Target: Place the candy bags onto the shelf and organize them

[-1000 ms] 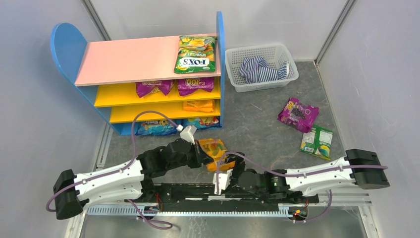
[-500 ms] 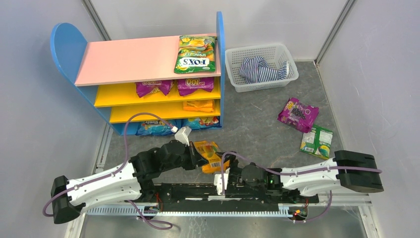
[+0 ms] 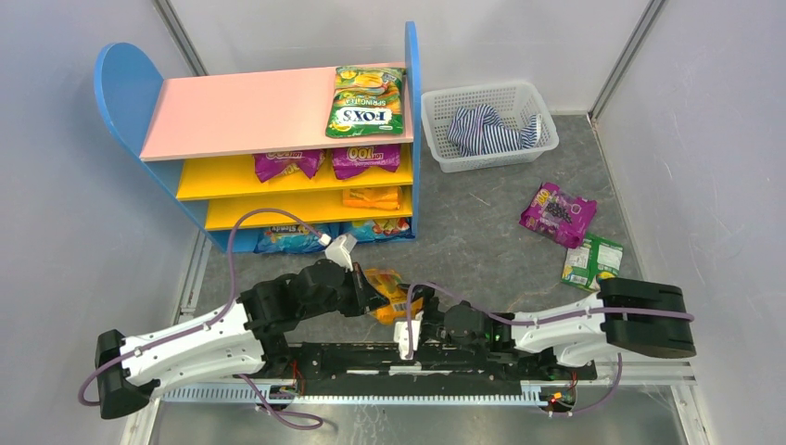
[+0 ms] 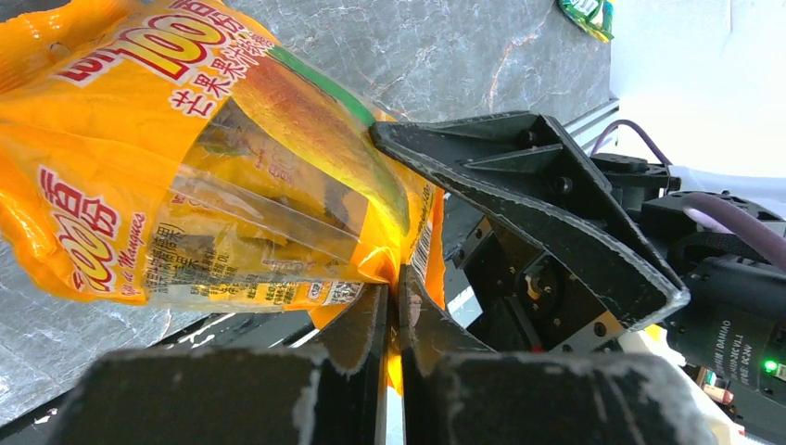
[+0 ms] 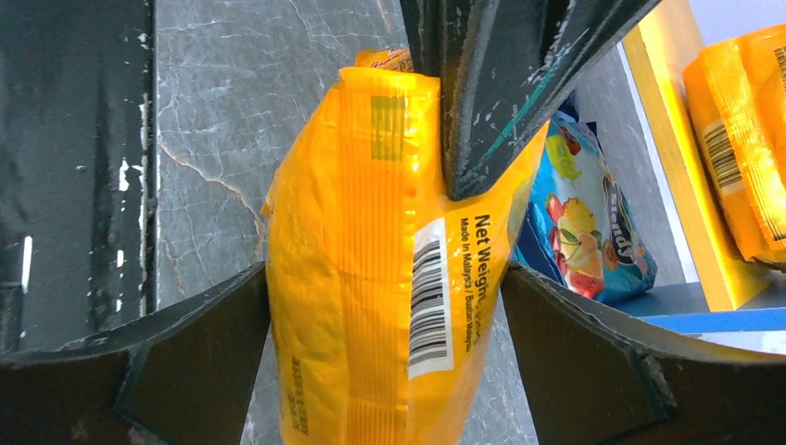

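In the overhead view, we see the left gripper clamped on an orange bag, held just ahead of the arm bases. The right gripper comes in from four o'clock of that bag, jaws spread wide. The shelf stands at eleven o'clock from it. It carries a FOX'S bag on the pink top, two purple bags on the board below, a shelved orange bag on the next, and blue bags at the bottom. A loose purple bag and a green bag lie on the table at two to three o'clock, short of the basket.

In the left wrist view, the left fingers press together on the bag's seam at six o'clock, beside the barcode. One right finger reaches across at three o'clock, its tip at the bag's face.

In the right wrist view, the bag stands between the right fingers, which sit apart at eight and four o'clock, tips just at its sides. We cannot tell whether they press it. The left gripper pinches the bag's edge from twelve o'clock.

We judge this a handover of the orange bag. The next move calls for the right jaws to close on the bag before the left lets go. The bag then goes to the board beside the shelved orange one.
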Controlling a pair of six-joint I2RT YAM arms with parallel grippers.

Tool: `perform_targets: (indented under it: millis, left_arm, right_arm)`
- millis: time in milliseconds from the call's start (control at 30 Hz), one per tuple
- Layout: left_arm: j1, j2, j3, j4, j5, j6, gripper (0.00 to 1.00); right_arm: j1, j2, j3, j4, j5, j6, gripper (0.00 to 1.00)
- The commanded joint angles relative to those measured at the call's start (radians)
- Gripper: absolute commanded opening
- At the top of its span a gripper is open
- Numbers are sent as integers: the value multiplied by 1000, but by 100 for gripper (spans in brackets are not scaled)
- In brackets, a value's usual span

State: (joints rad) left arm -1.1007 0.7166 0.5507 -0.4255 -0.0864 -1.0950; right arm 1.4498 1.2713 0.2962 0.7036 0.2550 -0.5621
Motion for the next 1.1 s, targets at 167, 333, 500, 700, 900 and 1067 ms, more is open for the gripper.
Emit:
perform_targets:
  millis: [167, 333, 500, 700, 900, 1067]
  left_arm:
    - [3, -75, 70, 78, 11, -40, 2]
    - [2, -124, 78, 28, -25, -48, 2]
    - [3, -140, 112, -42, -63, -36, 10]
    - [2, -152, 168, -113, -103, -13, 22]
    - [2, -167, 324, -300, -210, 41, 61]
    - [2, -217, 520, -530, -362, 64, 80]
  right_arm:
    - [-15, 108, 62, 240, 20, -15, 96]
    - [-13, 123, 84, 227, -36, 24, 83]
    - [-14, 132, 118, 198, -90, 56, 62]
    - [-14, 134, 148, 197, -122, 82, 41]
    - [-13, 147, 204, 174, -152, 88, 31]
    - [-14, 170, 283, 149, -100, 60, 25]
